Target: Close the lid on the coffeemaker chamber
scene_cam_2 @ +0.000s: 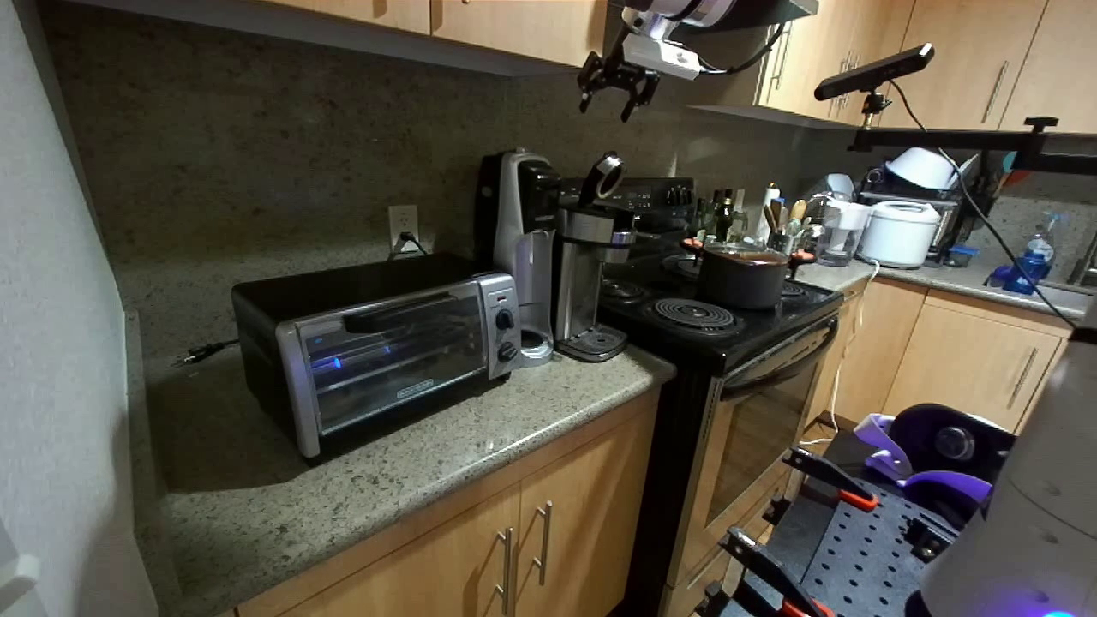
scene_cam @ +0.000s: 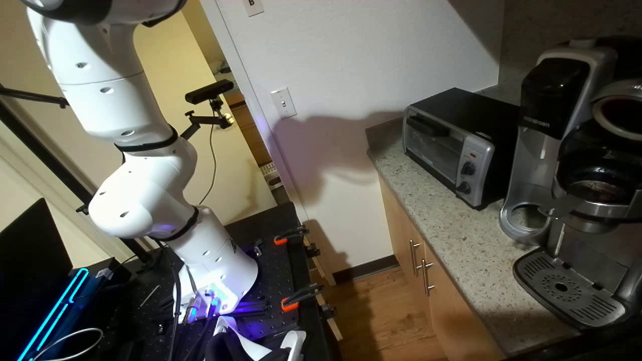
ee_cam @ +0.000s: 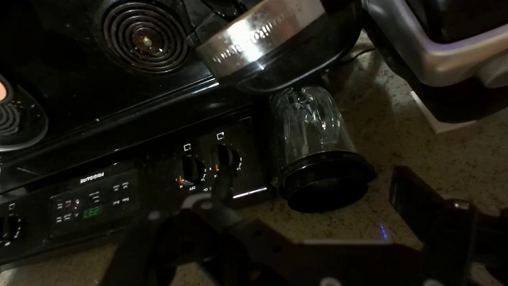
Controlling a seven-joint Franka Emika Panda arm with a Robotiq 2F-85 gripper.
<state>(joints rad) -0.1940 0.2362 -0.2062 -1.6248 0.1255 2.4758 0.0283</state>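
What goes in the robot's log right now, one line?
lid: raised; coffeemaker chamber: uncovered; gripper: open, empty, apart from lid; closing: not yet done

The stove panel (ee_cam: 152, 202) reads "FRIGIDAIRE" and "OFF", the silver-and-black machine (scene_cam: 534, 155) "sodastream", a wall plate (scene_cam: 254, 7) "B".

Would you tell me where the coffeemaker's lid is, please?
In an exterior view, just right of centre, the lid stands raised atop the coffeemaker, right of the tall silver-grey machine.

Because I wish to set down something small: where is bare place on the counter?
Free: the counter's front strip, before the toaster oven; also between it and the side wall, save a plug near the back. Crowded: soda maker and coffeemaker, close together between toaster oven and stove.
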